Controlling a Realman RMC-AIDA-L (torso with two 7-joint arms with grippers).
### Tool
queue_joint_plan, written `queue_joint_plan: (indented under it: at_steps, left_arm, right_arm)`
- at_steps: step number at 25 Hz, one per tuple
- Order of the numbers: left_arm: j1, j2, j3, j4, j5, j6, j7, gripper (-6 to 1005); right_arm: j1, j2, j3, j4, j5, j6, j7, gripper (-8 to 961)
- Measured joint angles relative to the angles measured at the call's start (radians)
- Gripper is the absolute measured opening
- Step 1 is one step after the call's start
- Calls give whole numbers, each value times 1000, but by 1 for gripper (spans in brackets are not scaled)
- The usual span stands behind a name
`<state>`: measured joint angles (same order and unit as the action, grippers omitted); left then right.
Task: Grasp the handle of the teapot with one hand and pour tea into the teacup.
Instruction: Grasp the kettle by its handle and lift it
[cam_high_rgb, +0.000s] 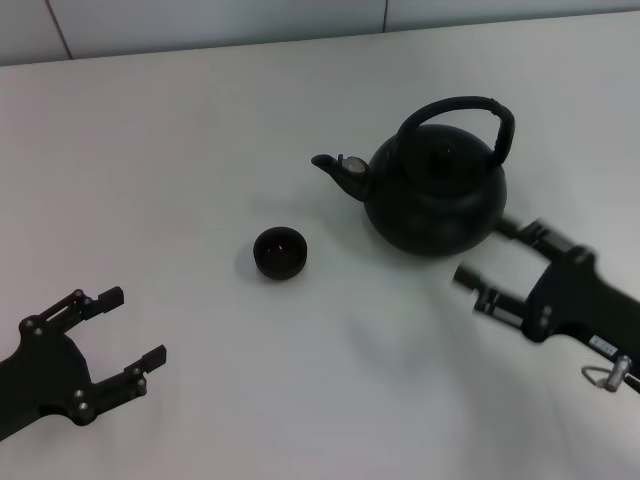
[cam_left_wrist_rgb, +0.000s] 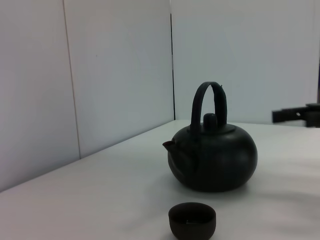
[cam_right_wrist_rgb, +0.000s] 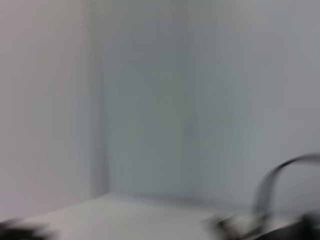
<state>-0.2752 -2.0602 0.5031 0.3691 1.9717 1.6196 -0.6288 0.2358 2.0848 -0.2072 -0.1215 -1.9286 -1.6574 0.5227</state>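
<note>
The matte-black teapot (cam_high_rgb: 436, 195) stands upright on the white table, its spout (cam_high_rgb: 335, 168) pointing left toward the teacup. Its arched black handle (cam_high_rgb: 470, 108) stands up over the lid. The tiny black teacup (cam_high_rgb: 280, 252) sits left of and a little in front of the pot; no tea shows. My right gripper (cam_high_rgb: 497, 255) is open and empty, low at the pot's front right, apart from the handle. My left gripper (cam_high_rgb: 128, 327) is open and empty at the front left. The left wrist view shows the teapot (cam_left_wrist_rgb: 214, 157), handle (cam_left_wrist_rgb: 208, 104) and teacup (cam_left_wrist_rgb: 192, 220).
A white wall (cam_high_rgb: 200, 25) rises behind the table's far edge. The right gripper's fingertips (cam_left_wrist_rgb: 295, 114) show far off in the left wrist view. The right wrist view shows the wall and a blurred arc of the handle (cam_right_wrist_rgb: 282, 175).
</note>
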Motion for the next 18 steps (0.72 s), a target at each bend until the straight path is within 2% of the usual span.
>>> queue_joint_plan:
  at_steps: [4,7,10,18]
  left_arm:
    - [-2,0,-3,-4,-2,2,-1,799]
    - [-4,0,-3,-2,-3,2,-11,799]
    - [-5,0,-3,3,-8,3,-17,799]
    - [-5,1,-3,5,-17,6,-17,799]
  right_arm:
    - [-23,1,0,192,233,53,-238,792]
    - [-7,3,4,346,392,117,-388,791]
    - [6,5,50,484,479,155,-537,789]
    - [3,7,117,560,494,189,-646,785]
